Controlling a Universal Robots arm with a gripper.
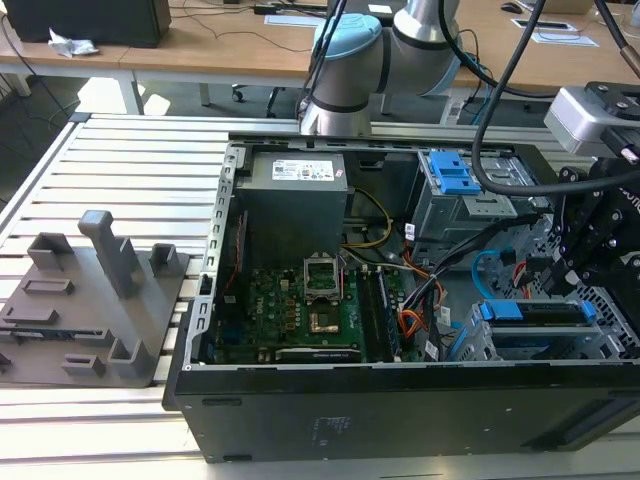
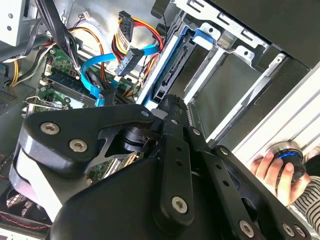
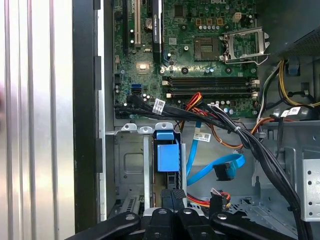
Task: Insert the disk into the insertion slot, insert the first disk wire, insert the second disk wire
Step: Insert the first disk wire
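Note:
The disk (image 1: 535, 312), dark between bright blue carrier ends, sits inside the insertion slot (image 1: 545, 345), a grey perforated cage at the exterior view's right front of the open computer case. My gripper (image 1: 556, 280) hangs just above it. In the first wrist view the black fingertips (image 3: 181, 199) stand together at the disk's near end (image 3: 167, 152), holding nothing. A blue flat wire (image 3: 220, 166) with a black plug (image 3: 225, 173) lies loose beside the cage. A second black plug (image 3: 216, 199) on coloured wires lies near it. The carrier's blue edge (image 2: 175, 55) shows in the second wrist view.
Another grey cage with a blue latch (image 1: 450, 172) stands behind. The motherboard (image 1: 300, 310) and a thick black cable bundle (image 3: 250, 145) fill the case. A grey fixture block (image 1: 95, 300) sits at the exterior view's left. A person's hand (image 2: 272, 172) rests on a knob outside the case.

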